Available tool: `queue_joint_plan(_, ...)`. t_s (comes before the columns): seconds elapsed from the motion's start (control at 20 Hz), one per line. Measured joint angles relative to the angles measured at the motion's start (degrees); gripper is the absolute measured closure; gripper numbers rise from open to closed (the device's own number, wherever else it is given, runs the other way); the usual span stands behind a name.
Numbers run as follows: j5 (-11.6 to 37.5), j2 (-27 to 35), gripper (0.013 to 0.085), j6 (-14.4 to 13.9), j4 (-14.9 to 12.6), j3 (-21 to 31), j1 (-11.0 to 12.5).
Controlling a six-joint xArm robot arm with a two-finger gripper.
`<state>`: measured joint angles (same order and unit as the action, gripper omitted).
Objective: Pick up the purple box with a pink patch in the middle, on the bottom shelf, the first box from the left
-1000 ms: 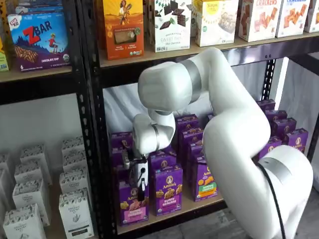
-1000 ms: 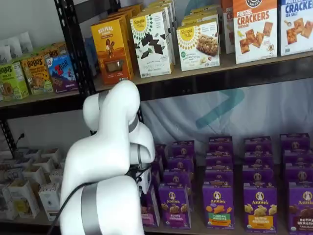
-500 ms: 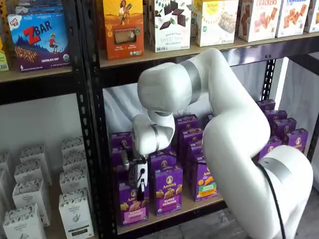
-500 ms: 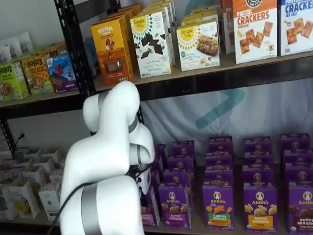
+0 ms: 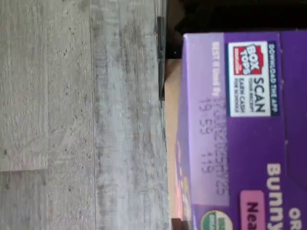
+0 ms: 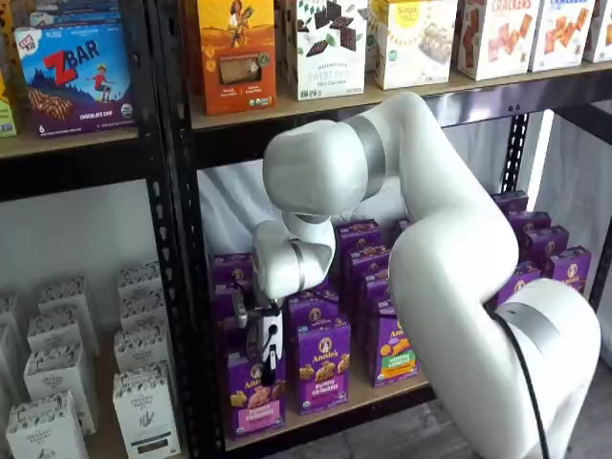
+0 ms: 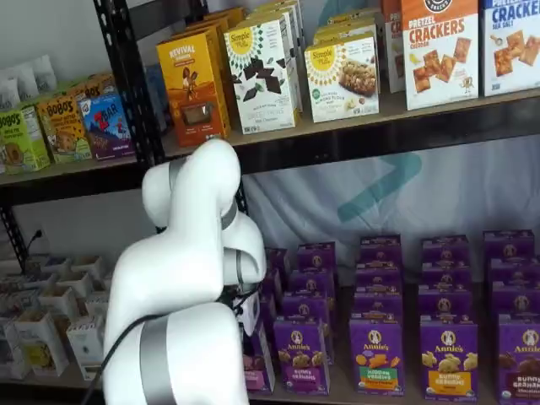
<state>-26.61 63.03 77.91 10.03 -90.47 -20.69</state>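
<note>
The purple box (image 6: 251,402) with a pink patch stands at the left end of the bottom shelf (image 6: 382,387), leaning a little. My gripper (image 6: 272,359) hangs over its top, with one black finger lying against the front face; the other finger is hidden behind the box. In the wrist view the box's purple top (image 5: 240,143) with a Box Tops stamp fills much of the picture, and a strip of the tan shelf board (image 5: 171,120) lies beside it. In a shelf view the box (image 7: 256,371) peeks out from behind my arm.
Like purple boxes (image 6: 322,368) stand close on its right, one with a green-and-orange patch (image 6: 394,349). A black perforated upright (image 6: 182,287) stands just to its left, with white boxes (image 6: 143,402) beyond. Grey plank floor (image 5: 72,120) lies below the shelf edge.
The purple box has shifted slightly and now leans a little under my gripper. The arm has barely moved.
</note>
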Motion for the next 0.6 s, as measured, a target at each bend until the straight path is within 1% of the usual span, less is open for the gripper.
queue_joint_plan(0.15, 0.5, -1.0, 0.0650, -0.2, 0.0, 1.5, -0.2)
queue_joint_plan(0.25, 0.9, -2.0, 0.0650, 0.3, 0.6, 2.9, -0.4)
queue_joint_plan(0.35, 1.4, -3.6, 0.0650, 0.8, 1.5, 5.1, -0.7)
queue_joint_plan(0.6, 3.3, -8.6, 0.0650, 0.5, 2.1, 12.3, -1.7)
